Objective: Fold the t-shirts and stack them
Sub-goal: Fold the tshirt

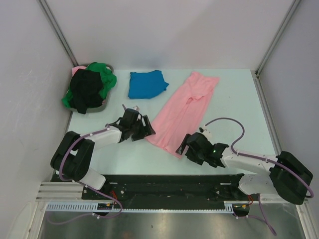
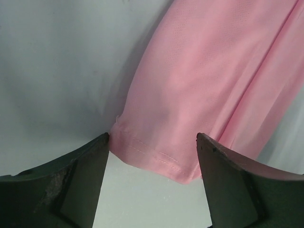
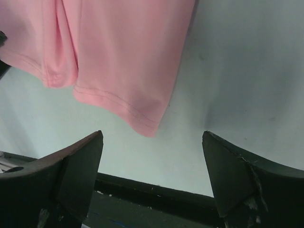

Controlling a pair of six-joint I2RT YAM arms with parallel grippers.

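A light pink t-shirt (image 1: pixel 187 107), folded into a long strip, lies slanting across the middle of the table. My left gripper (image 1: pixel 149 131) is open at the strip's near left corner. In the left wrist view the hem of the pink t-shirt (image 2: pixel 213 71) sits between the spread fingers of the left gripper (image 2: pixel 153 138), not pinched. My right gripper (image 1: pixel 182 148) is open at the near right corner. The pink t-shirt (image 3: pixel 123 47) ends just ahead of the right gripper (image 3: pixel 152 135). A folded bright blue t-shirt (image 1: pixel 146 83) lies at the back.
A grey round basket (image 1: pixel 103 105) at the back left holds a green t-shirt (image 1: pixel 104 74) and a black t-shirt (image 1: pixel 85 89), both crumpled. White walls close the left, right and back sides. The black rail (image 1: pixel 164 184) runs along the near edge.
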